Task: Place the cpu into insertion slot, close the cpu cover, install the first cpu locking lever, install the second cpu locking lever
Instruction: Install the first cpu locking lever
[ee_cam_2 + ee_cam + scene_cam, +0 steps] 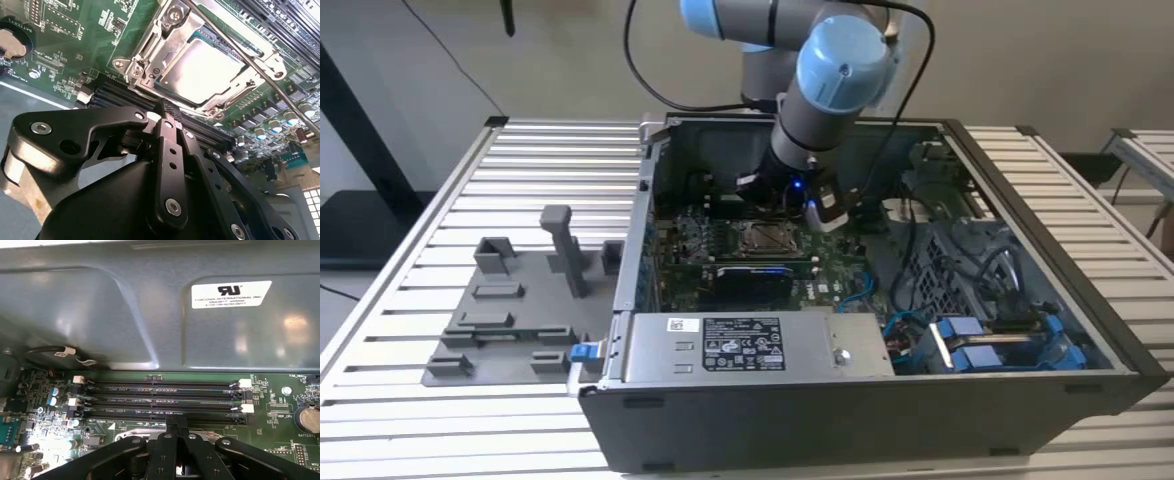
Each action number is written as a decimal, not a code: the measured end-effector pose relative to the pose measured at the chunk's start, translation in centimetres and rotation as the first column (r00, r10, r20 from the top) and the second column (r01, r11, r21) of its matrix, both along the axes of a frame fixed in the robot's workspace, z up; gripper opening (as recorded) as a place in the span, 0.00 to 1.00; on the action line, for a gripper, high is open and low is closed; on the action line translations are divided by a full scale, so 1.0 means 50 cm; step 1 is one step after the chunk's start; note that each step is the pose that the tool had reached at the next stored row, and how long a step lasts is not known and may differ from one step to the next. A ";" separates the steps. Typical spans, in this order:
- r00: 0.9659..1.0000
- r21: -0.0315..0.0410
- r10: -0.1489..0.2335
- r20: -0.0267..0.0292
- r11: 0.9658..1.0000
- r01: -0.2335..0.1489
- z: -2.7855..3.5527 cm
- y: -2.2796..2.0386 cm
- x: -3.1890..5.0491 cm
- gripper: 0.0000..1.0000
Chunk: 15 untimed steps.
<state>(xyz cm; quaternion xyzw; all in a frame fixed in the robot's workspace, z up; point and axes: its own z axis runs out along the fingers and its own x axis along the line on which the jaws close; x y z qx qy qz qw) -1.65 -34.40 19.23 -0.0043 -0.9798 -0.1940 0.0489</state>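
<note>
Inside the open computer case (881, 420), near the middle of the green motherboard (683, 240), the insertion slot (762, 237) is already filled. In the second wrist view the cpu cover (167, 50) lies down flat over the slot, and the silvery top of the cpu (202, 70) shows through its window, so placing and covering look done. One thin locking lever (250, 59) runs along the slot's far edge and seems unlatched, so the levers appear to remain, while the gripper (169, 111) hovers just beside the slot, fingertips drawn together and holding nothing.
</note>
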 end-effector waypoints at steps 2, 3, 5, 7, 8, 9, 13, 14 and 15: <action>1.000 0.000 0.000 0.000 1.000 0.000 -0.001 0.0000 0.002 0.11; 1.000 0.000 0.000 0.000 1.000 0.000 -0.001 0.0000 0.003 0.11; 1.000 0.000 0.000 0.000 1.000 0.000 -0.002 0.0000 0.005 0.11; 1.000 0.000 0.000 0.000 1.000 0.000 -0.003 0.0000 0.007 0.11; 1.000 0.000 0.000 0.000 1.000 0.000 -0.003 0.0000 0.008 0.11; 1.000 0.000 0.000 0.000 1.000 0.000 -0.004 0.0000 0.009 0.11; 1.000 0.000 0.000 0.000 1.000 0.000 -0.006 -0.0001 0.013 0.11; 1.000 0.000 0.000 0.000 1.000 0.000 -0.006 -0.0001 0.013 0.11; 1.000 0.000 0.000 0.000 1.000 0.000 -0.007 0.0000 0.014 0.11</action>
